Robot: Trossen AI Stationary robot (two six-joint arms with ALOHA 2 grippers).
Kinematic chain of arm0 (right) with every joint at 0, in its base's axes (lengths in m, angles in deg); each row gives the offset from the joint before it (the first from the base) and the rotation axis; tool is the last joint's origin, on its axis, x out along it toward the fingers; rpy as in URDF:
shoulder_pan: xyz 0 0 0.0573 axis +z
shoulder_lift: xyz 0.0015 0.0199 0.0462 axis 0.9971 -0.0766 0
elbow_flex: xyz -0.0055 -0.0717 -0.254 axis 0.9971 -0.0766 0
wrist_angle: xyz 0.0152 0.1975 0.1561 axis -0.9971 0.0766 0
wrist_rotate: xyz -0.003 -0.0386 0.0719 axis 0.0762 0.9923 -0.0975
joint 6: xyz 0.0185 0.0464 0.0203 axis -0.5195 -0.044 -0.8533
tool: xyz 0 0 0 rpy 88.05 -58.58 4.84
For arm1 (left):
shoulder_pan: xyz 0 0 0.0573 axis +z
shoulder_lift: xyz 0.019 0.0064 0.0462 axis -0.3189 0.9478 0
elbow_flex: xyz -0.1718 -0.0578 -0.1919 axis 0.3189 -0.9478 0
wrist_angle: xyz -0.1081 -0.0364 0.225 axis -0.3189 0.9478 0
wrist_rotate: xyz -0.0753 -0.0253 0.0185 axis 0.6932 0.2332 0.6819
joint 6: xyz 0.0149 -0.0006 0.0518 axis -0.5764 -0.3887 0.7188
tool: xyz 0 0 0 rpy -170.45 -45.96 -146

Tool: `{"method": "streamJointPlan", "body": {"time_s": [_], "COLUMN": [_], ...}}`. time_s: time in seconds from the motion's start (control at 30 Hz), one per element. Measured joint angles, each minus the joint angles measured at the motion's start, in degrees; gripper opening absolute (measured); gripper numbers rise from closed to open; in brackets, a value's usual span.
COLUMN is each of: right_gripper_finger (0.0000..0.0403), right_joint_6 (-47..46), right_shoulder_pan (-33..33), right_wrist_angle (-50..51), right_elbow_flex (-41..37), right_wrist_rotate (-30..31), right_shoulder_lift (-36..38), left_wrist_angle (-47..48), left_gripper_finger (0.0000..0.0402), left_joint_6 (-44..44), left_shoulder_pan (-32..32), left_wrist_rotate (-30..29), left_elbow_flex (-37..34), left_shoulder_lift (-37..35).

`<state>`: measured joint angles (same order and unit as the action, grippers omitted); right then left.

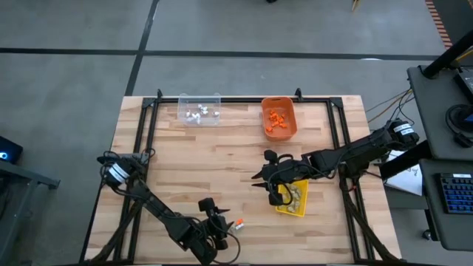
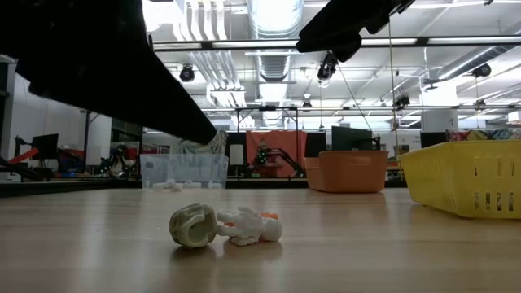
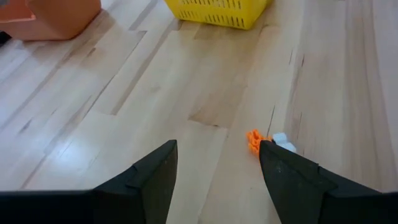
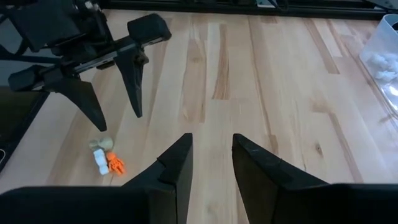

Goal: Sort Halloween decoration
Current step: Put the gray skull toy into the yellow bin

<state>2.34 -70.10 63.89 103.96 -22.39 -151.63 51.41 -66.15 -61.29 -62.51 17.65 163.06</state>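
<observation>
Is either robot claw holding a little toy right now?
No, both are empty. The left gripper is open above the loose trinkets on the table. The right gripper, by the yellow bin, has nothing between its fingers.

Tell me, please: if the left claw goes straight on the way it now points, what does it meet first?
Probably bare table. The left claw stands open; the little orange trinket and white trinket lie just off its line, beside one finger. Farther ahead stands the yellow bin, though depth is unclear.
</observation>
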Motion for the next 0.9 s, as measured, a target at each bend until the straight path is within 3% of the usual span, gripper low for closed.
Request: {"method": "streamJointPlan", "body": {"time_s": [0.57,0.9], "right_gripper_finger": [0.0102,0.0102], "right_joint_6": [-0.1,-0.1], "right_shoulder_pan": [0.0,0.0], "right_wrist_angle": [0.0,0.0], "right_elbow_flex": [-0.1,-0.2], "right_wrist_rotate": [0.0,0.0], "right_shoulder_lift": [0.0,0.0], "left_wrist_angle": [-3.1,-3.8], "left_gripper_finger": [0.021,0.0192], "left_joint_6": [4.1,4.4], "left_shoulder_pan": [0.0,0.2], "left_wrist_rotate": [2.1,9.4], "left_elbow_flex": [0.0,0.0], "left_shoulder_lift": [0.4,0.4]}}
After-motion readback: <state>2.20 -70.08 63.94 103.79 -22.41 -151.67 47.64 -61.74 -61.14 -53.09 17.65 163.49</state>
